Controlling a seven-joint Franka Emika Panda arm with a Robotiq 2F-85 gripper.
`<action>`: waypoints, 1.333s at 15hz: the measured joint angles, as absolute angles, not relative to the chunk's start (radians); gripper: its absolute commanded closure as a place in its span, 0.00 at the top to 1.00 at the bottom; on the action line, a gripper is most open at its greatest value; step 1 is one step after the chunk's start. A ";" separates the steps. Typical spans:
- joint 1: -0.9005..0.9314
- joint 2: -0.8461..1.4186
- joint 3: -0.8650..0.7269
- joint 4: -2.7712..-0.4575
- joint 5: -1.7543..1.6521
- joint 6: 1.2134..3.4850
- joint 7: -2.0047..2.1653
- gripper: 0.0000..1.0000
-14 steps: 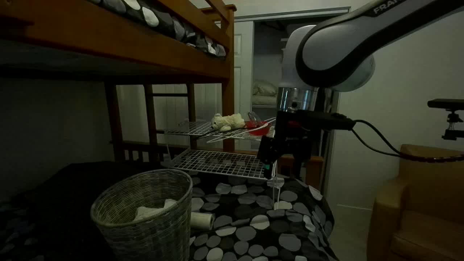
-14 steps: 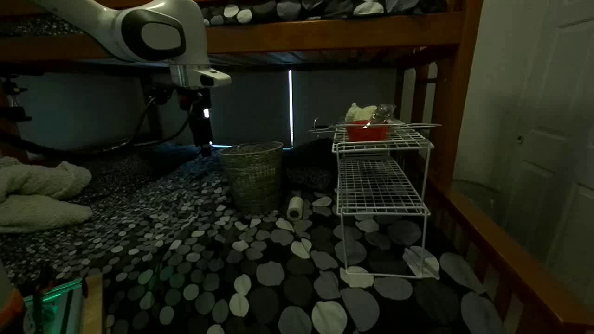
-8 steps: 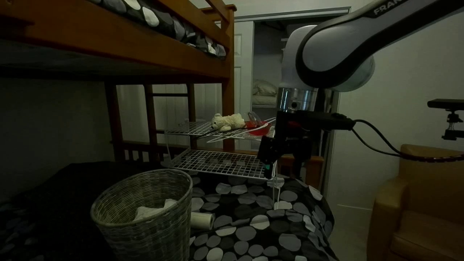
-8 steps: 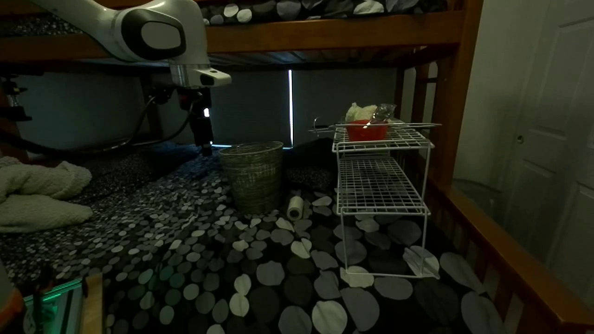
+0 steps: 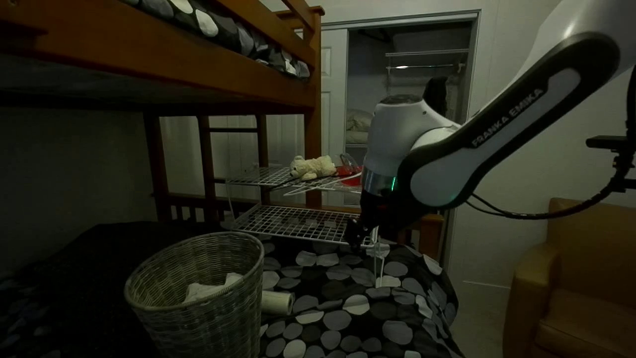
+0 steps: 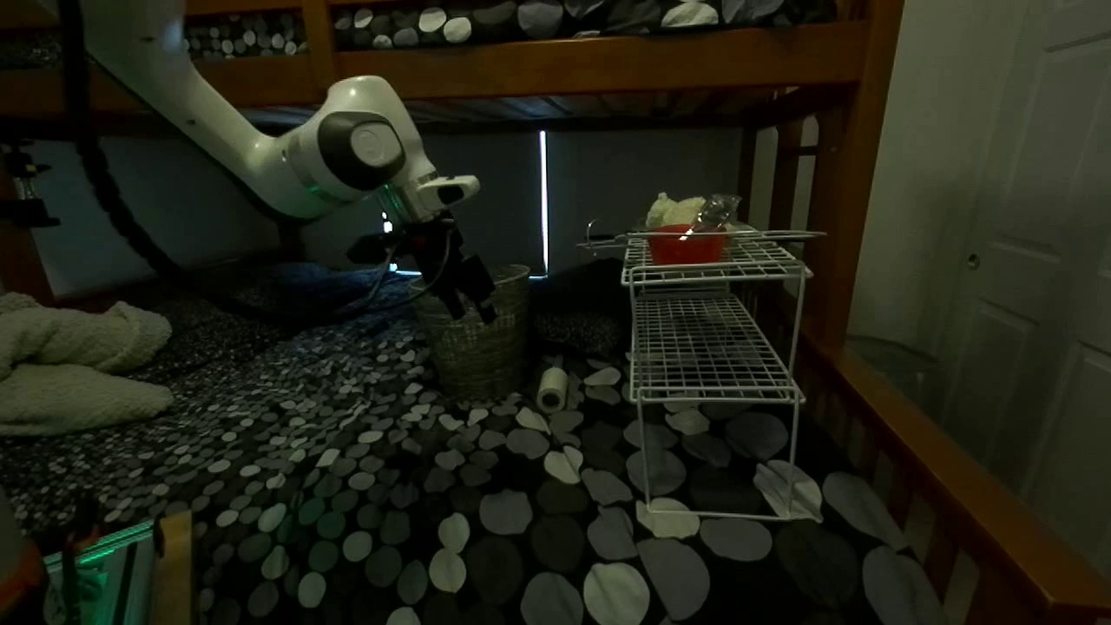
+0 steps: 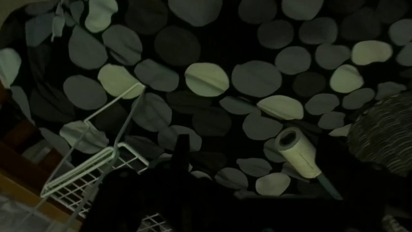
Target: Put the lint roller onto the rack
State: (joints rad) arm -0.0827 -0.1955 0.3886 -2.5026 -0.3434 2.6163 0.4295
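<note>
Nearest in an exterior view spreads the worktop [image 6: 486, 538], a bed under a black cover with grey and white dots. To the right, the rack [image 6: 712, 369] stands upright on it: pale metal wire, two grid shelves, one above the other. A red bowl [image 6: 687, 246] sits on the upper shelf. Left of the rack, your gripper [image 6: 473, 314] hangs above the worktop, tilted and pointing downward, its two dark fingers standing apart. Below and to the right of it, the lint roller [image 6: 552, 389] lies on its side on the worktop, between the rack and a woven basket [image 6: 477, 360]. The hollow end of its white roll faces the near side; your wrist view also shows its bluish handle [image 7: 329, 187]. It is just beside the basket; whether the two touch, you cannot tell. The basket stands upright behind your gripper, with pale cloth [image 5: 211, 289] inside. At the left edge lies a heaped, fluffy blanket [image 6: 78, 369]. On the rack's upper shelf, behind the bowl, lies a cream teddy bear [image 5: 312, 167]. Farthest back, a thin upright strip of light [image 6: 543, 204] glows.
</note>
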 measured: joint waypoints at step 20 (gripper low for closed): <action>-0.294 0.532 0.602 -2.087 -1.337 2.499 1.157 1.00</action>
